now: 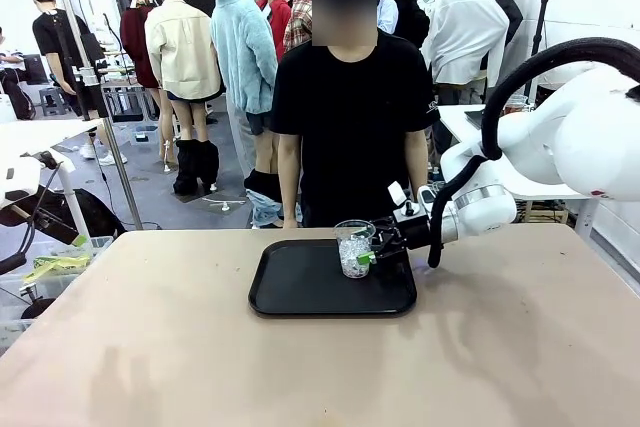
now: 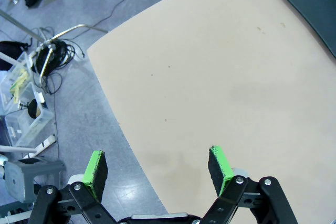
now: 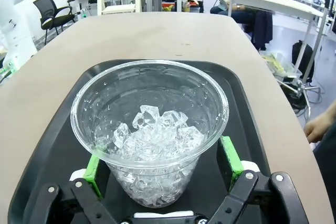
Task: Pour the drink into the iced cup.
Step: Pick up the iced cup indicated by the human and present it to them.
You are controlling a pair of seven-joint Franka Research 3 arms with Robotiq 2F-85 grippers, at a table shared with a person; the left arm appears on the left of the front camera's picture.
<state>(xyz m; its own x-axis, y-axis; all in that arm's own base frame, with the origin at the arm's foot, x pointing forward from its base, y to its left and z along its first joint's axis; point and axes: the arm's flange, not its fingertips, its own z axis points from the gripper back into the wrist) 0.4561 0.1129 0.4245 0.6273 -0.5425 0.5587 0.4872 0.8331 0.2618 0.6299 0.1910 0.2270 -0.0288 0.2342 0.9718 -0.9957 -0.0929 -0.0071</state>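
The iced cup [image 1: 354,248], a clear plastic cup about half full of ice cubes, stands upright a little right of the centre of the black tray [image 1: 275,297]. My right gripper [image 1: 373,252] reaches in from the right and stands open around the cup. In the right wrist view the cup [image 3: 152,129] sits between the green pads [image 3: 230,156], with a small gap showing on the right side. The drink is out of view. Off to the left, my left gripper [image 2: 157,158] hangs open over the table's edge with nothing between its fingers.
A person in a black shirt [image 1: 350,117] stands at the far side of the table, just behind the tray; one hand [image 3: 320,124] rests by the table edge. A corner of the tray [image 2: 315,3] lies far from my left gripper. Bins and cables [image 2: 31,103] lie on the floor.
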